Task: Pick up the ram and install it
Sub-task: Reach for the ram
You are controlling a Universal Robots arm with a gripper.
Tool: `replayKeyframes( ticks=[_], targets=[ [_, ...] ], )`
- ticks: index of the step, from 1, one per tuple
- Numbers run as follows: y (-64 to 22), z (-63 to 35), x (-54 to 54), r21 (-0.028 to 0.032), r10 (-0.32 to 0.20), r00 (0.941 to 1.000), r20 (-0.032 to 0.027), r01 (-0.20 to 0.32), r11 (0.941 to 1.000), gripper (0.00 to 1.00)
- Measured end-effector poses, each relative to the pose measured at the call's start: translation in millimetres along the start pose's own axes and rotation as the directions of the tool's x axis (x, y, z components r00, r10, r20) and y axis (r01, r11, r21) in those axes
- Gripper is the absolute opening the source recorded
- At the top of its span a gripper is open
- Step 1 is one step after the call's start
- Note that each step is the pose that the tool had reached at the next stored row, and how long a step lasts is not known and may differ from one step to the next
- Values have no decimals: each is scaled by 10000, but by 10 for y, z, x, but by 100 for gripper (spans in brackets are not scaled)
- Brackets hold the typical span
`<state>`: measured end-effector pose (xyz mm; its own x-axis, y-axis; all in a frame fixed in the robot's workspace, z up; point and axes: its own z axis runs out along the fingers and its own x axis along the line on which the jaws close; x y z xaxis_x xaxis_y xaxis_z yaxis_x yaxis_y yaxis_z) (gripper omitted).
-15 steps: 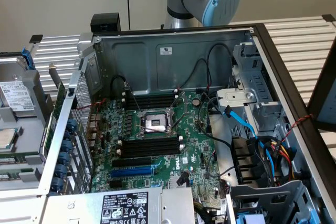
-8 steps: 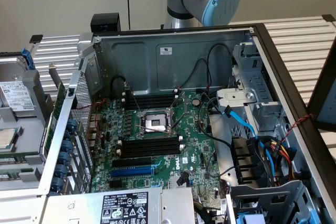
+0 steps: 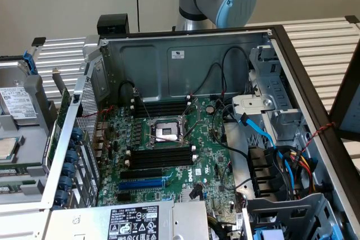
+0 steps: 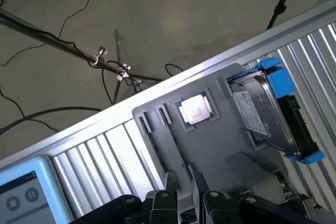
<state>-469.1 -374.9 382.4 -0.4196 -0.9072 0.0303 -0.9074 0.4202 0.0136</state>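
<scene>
Grey plastic tray (image 4: 220, 150) lies beneath my end effector (image 4: 182, 181), whose fingers stand slightly apart with nothing gripped between them. The tray sits just outside the open computer case (image 3: 185, 60), on the exterior view's left of it, and holds a loose processor (image 4: 195, 110) and a hard drive (image 4: 260, 116). A thin green strip in that tray, near the case's outer wall, looks to me like the ram (image 3: 19, 168), though I cannot be sure. Inside the case, the long black slots (image 3: 160, 155) on the motherboard appear empty. I judge the task barely begun: the ram is not picked up and nothing is installed.
</scene>
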Motion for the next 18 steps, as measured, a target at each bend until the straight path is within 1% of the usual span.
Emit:
replayKeyframes(
  ticks=[2,4,8,10,13,15,16,18],
  targets=[
    [0,-1,0,13,-364,9993,-14,364,9993,27],
    [0,-1,0,27,-728,9973,-26,728,9973,27],
    [0,-1,0,69,-1405,9900,-85,1406,9900,27],
    [0,-2,-1,121,-1708,9853,-90,1709,9852,27],
    [0,0,-1,171,-1944,9809,-120,1945,9807,27],
    [1,-1,-2,231,-2091,9778,-141,2094,9776,27],
    [2,-1,-3,286,-2175,9760,-142,2178,9756,27],
    [2,0,-5,451,-2368,9715,-125,2371,9704,27]
  ],
)
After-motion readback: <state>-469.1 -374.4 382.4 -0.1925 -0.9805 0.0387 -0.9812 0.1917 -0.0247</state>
